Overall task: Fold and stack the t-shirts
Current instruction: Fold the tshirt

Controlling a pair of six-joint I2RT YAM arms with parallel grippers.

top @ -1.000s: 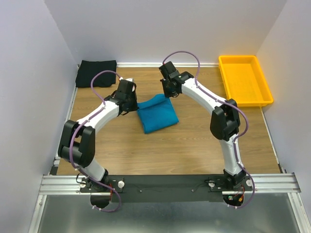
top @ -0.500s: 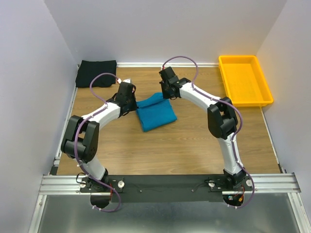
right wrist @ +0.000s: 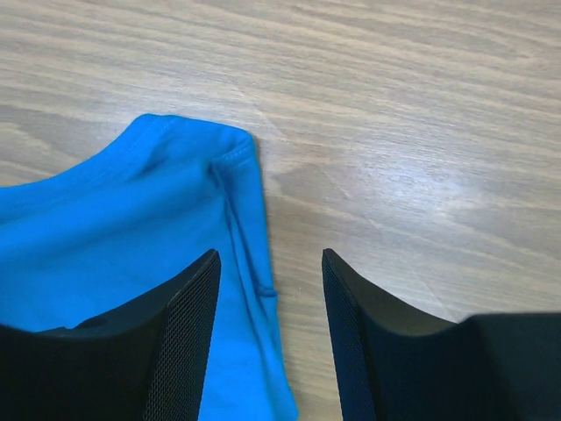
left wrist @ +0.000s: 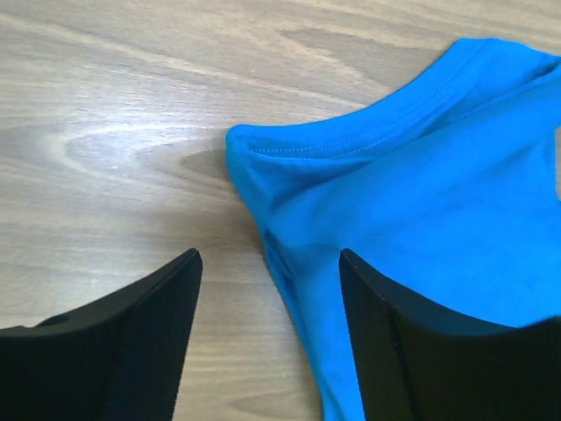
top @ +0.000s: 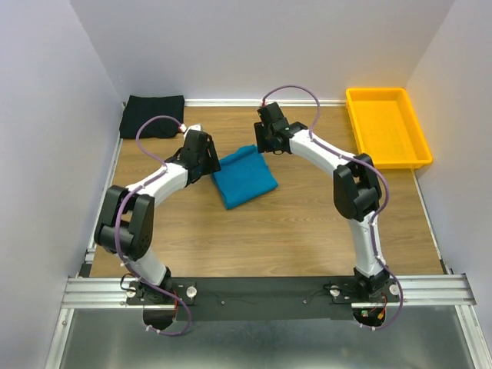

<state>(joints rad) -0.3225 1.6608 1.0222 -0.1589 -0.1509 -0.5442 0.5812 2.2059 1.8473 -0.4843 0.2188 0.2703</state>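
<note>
The teal-blue t-shirt lies folded in a rough rectangle at the middle of the table. A black t-shirt sits folded in the far left corner. My left gripper is open at the blue shirt's left corner, its jaws straddling the cloth's edge without pinching it. On the other side, my right gripper stands open over the far right corner of that shirt, the hem lying loose between its fingers. In the top view the left gripper and right gripper flank the shirt.
A yellow plastic tray stands at the far right of the wooden table. White walls close in the left, back and right sides. The arms' mounting rail runs along the near edge.
Both grippers have opened and let go of the blue shirt's corners. The shirt has shifted slightly to the left and back with them and now lies flat.
</note>
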